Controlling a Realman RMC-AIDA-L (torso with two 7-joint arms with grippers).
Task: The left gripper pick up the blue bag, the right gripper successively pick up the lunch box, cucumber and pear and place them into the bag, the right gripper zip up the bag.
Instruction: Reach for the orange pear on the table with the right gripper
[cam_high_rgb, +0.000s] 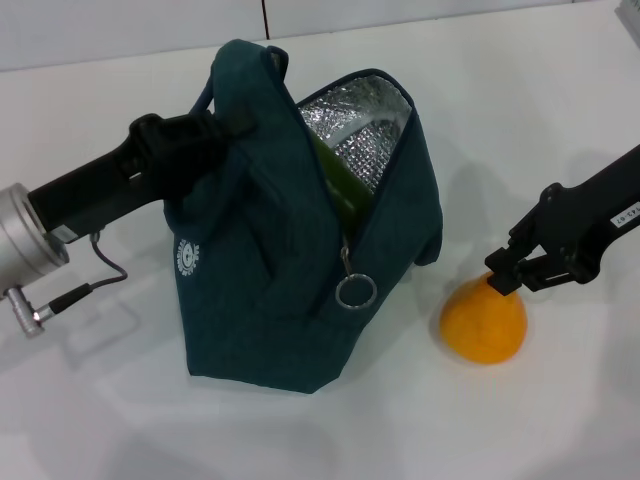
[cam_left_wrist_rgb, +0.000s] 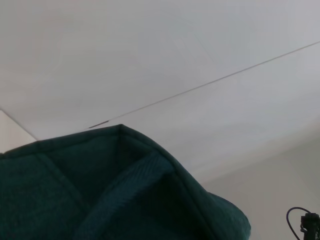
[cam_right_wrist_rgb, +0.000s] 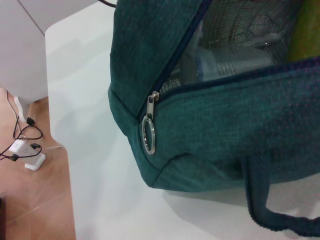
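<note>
The blue bag (cam_high_rgb: 270, 270) stands open mid-table, silver lining showing. My left gripper (cam_high_rgb: 205, 135) is shut on its top edge by the handle, and the left wrist view shows the bag's fabric (cam_left_wrist_rgb: 100, 190). Inside the bag, the cucumber (cam_high_rgb: 338, 185) leans against the lining. The right wrist view shows the clear lunch box (cam_right_wrist_rgb: 225, 55) inside too, beside the cucumber (cam_right_wrist_rgb: 306, 30). The zipper pull ring (cam_high_rgb: 355, 291) hangs at the bag's front corner. The pear (cam_high_rgb: 485, 322) rests on the table right of the bag, with my right gripper (cam_high_rgb: 503, 275) at its narrow top.
The white table (cam_high_rgb: 560, 420) has bare surface in front of and to the right of the pear. In the right wrist view the table's edge (cam_right_wrist_rgb: 62, 150) drops to a wooden floor with cables and a white adapter (cam_right_wrist_rgb: 35, 161). A loop handle (cam_right_wrist_rgb: 270, 210) lies on the table.
</note>
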